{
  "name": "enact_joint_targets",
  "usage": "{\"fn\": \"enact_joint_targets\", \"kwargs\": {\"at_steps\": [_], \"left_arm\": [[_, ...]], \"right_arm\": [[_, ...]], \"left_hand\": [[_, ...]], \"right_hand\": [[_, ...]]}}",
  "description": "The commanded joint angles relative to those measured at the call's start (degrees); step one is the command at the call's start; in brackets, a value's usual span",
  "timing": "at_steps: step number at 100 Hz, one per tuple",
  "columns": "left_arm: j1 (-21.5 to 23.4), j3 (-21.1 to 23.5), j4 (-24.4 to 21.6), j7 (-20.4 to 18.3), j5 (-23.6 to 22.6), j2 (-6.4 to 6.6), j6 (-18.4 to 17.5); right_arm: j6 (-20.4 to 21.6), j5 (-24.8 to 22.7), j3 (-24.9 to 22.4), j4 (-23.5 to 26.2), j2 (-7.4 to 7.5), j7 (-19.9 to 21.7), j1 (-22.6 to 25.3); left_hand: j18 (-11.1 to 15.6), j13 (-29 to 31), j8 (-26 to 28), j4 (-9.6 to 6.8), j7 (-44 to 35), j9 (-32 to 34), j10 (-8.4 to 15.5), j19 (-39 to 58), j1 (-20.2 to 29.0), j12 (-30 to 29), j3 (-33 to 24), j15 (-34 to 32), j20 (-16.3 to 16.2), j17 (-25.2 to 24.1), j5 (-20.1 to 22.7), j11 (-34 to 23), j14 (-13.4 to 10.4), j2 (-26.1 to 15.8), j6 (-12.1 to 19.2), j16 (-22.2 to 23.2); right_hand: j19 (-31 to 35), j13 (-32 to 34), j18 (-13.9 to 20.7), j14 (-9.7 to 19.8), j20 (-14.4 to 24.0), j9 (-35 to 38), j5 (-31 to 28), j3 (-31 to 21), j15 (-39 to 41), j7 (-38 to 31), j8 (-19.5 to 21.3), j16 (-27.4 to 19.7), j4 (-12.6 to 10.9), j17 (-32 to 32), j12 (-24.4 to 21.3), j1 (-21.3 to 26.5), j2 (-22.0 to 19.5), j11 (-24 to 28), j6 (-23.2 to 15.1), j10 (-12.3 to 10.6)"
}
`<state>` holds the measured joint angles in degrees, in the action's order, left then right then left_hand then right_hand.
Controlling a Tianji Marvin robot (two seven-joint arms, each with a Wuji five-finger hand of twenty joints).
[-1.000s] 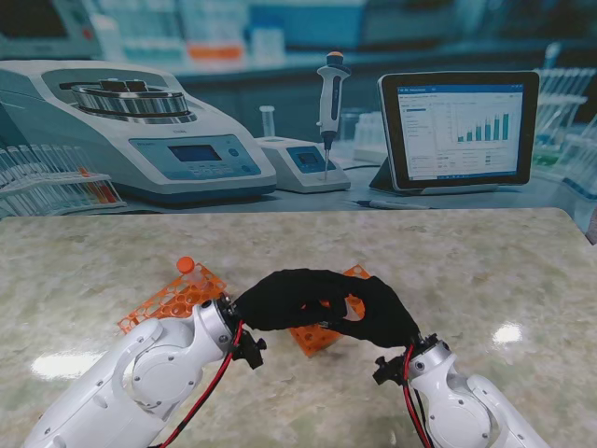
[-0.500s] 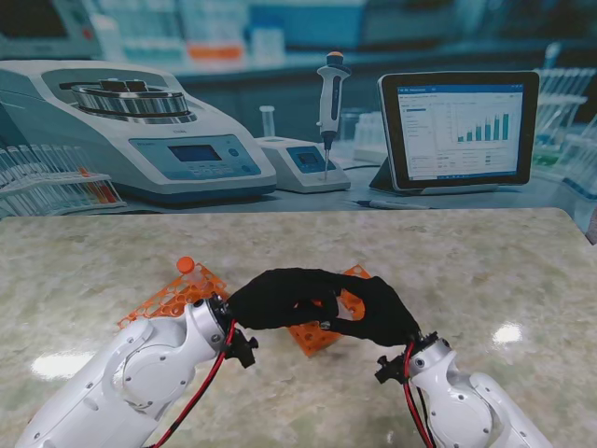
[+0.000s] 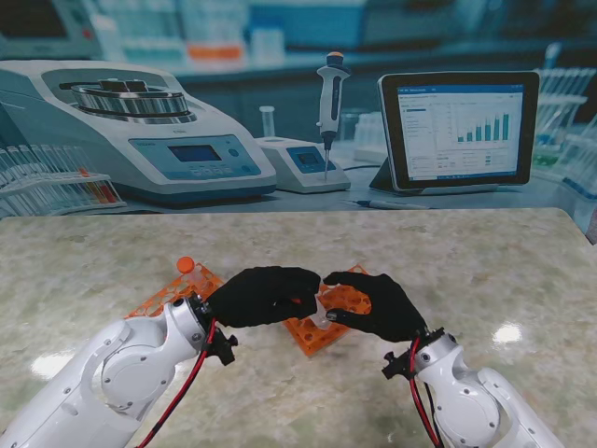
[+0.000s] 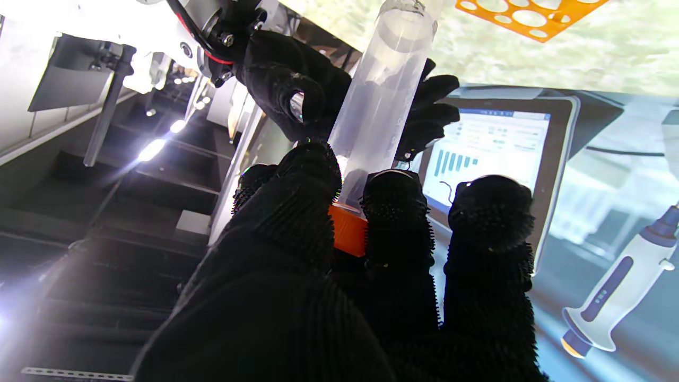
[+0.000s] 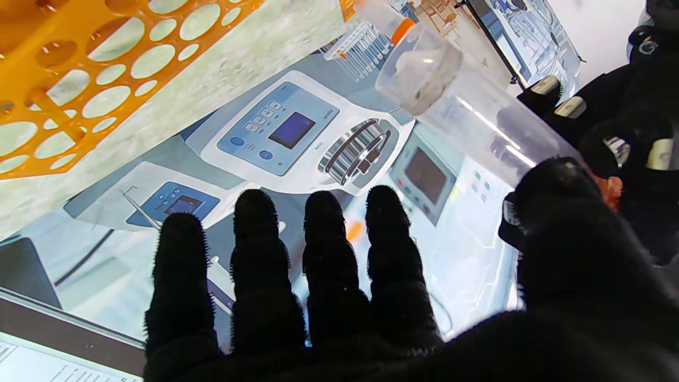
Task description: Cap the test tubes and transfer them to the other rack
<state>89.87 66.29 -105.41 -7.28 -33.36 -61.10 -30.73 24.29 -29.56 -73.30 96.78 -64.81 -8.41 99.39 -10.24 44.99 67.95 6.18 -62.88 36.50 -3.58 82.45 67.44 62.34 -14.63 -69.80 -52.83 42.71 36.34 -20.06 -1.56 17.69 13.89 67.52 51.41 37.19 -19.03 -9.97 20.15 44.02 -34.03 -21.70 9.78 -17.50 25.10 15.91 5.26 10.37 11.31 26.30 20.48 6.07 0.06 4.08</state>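
Capping in mid-air: cap meets tube over the right-hand rack.

My left hand (image 3: 264,296) pinches the orange cap (image 4: 347,229) between thumb and fingers, seated on the end of the clear tube (image 4: 379,101). My right hand (image 3: 378,306) is open beside the tube, with four fingers (image 5: 323,249) spread and straight. A second ago both hands overlapped as one dark mass; now they sit slightly apart with the tube between them, my left hand having moved to the left. I judge the cap is on or nearly so, though I cannot tell whether it is fully seated. One capped tube (image 3: 186,265) stands in the left rack (image 3: 177,294); the other rack (image 3: 326,317) lies under my hands on the table (image 3: 485,261).
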Motion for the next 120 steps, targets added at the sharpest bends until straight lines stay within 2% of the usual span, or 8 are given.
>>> {"fn": "enact_joint_targets", "kwargs": {"at_steps": [1, 25, 59, 87, 120], "left_arm": [[0.56, 0.54, -0.14, -0.18, -0.18, 0.34, -0.06], [1.96, 3.02, 0.25, 0.01, -1.22, 0.39, -0.2], [4.49, 6.99, -0.49, -0.84, -2.95, 0.7, -0.11], [6.5, 10.12, -0.57, -0.62, -4.42, 0.73, -0.29], [8.26, 12.77, -0.79, -0.51, -5.6, 0.76, -0.3]], "right_arm": [[-0.62, 0.04, -0.14, 0.71, 0.25, 0.72, -0.03], [-1.5, 0.84, -1.35, 1.91, 1.13, 5.58, -1.27], [-4.08, 4.48, -2.14, 3.55, 3.46, 18.58, -5.7], [-7.35, 7.41, 0.49, 2.92, 4.86, 27.03, -12.19], [-10.77, 9.6, 4.8, 1.23, 5.66, 32.96, -19.4]], "left_hand": [[-0.54, 0.88, 3.31, -3.6, -9.5, 13.77, 4.43, -0.49, 6.53, 2.9, -17.93, -0.93, -1.92, 0.27, 4.09, -22.52, -7.27, -12.7, -2.61, -0.1], [-0.89, 0.8, 3.3, -3.56, -9.56, 13.76, 4.44, -0.6, 6.53, 2.87, -17.94, -0.92, -2.22, 0.04, 4.1, -22.58, -7.17, -12.71, -2.6, -0.04], [-1.03, 0.75, 3.25, -3.55, -9.61, 13.62, 4.37, -0.6, 6.53, 2.83, -17.98, -0.96, -2.63, -0.41, 4.12, -22.65, -6.94, -12.71, -2.61, 0.11], [-1.27, 0.62, 3.18, -3.54, -9.62, 13.53, 4.32, -0.56, 6.53, 2.76, -18.03, -0.93, -2.84, -0.64, 4.11, -22.69, -6.77, -12.71, -2.65, 0.21], [-1.44, 0.62, 3.12, -3.52, -9.64, 13.47, 4.31, -0.49, 6.53, 2.71, -18.04, -0.94, -2.98, -0.8, 4.08, -22.75, -6.65, -12.72, -2.67, 0.31]], "right_hand": [[0.38, -0.59, -0.72, 0.39, -1.09, 0.04, -0.15, -0.25, -0.92, -0.55, 0.6, -0.16, -1.09, -0.98, 0.73, -1.55, -2.32, 0.46, -1.01, 0.1], [0.4, 0.07, -0.74, 1.14, -1.05, 1.02, -1.08, -0.35, -0.64, -1.32, 1.41, 0.27, -1.09, -1.13, 1.57, -1.52, -2.49, 1.01, -2.43, -0.38], [0.6, 1.13, -0.83, 1.88, -0.71, 2.08, -2.37, -0.24, -0.32, -2.42, 2.86, 1.11, -1.03, -0.85, 2.91, -1.28, -2.57, 1.49, -3.34, -0.8], [0.61, 1.67, -0.94, 2.19, -0.64, 2.35, -2.63, 0.11, -0.36, -2.44, 3.46, 1.4, -0.98, -0.56, 3.27, -1.11, -2.86, 1.34, -3.52, -0.83], [0.52, 1.93, -0.96, 2.34, -0.72, 2.5, -2.75, 0.52, -0.45, -2.36, 3.86, 1.51, -0.98, -0.49, 3.43, -0.76, -3.02, 1.27, -3.52, -0.91]]}}
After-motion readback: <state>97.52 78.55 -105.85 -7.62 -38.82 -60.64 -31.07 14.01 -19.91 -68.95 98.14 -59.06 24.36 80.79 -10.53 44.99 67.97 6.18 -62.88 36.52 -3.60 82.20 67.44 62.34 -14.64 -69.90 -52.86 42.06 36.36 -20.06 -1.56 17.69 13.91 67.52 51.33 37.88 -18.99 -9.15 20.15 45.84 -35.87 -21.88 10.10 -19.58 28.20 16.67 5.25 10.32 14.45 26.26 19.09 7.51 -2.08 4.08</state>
